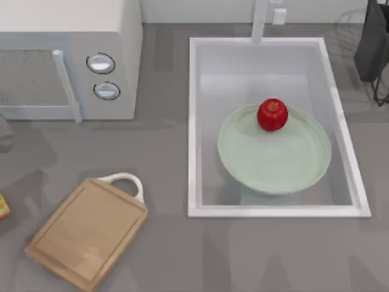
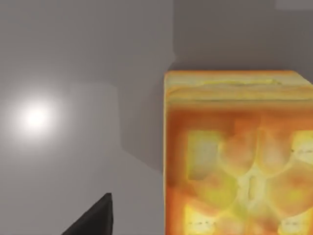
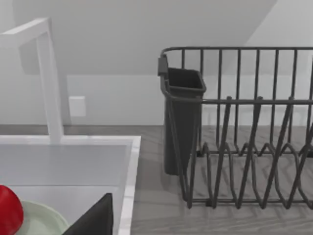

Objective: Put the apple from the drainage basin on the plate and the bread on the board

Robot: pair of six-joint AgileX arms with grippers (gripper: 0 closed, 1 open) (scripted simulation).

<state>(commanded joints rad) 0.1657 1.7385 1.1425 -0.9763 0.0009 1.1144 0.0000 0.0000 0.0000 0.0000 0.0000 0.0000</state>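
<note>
Drainage basin point(image 1: 194, 121) is sitting right of centre on the table, white faucet point(image 1: 260, 21) rising at its far rim. Microwave point(image 1: 67, 58) is occupying the far left corner. Plate point(image 1: 273, 167) is lying inside the basin, not on the counter. Board point(image 1: 88, 234) is lying tilted at the near left, white loop handle pointing toward the basin, nothing on it. Dark wire rack point(image 3: 244, 137) is standing just beside the basin on the right, with a dark cup holder at its corner. Bread point(image 2: 239, 156) is lying on the counter at the far left edge, well apart from the board; left wrist camera is looking down on it close up. Apple point(image 1: 272, 114) is resting on the plate's far rim. Right arm is out of the top view. Can't tell either claw's state.
</note>
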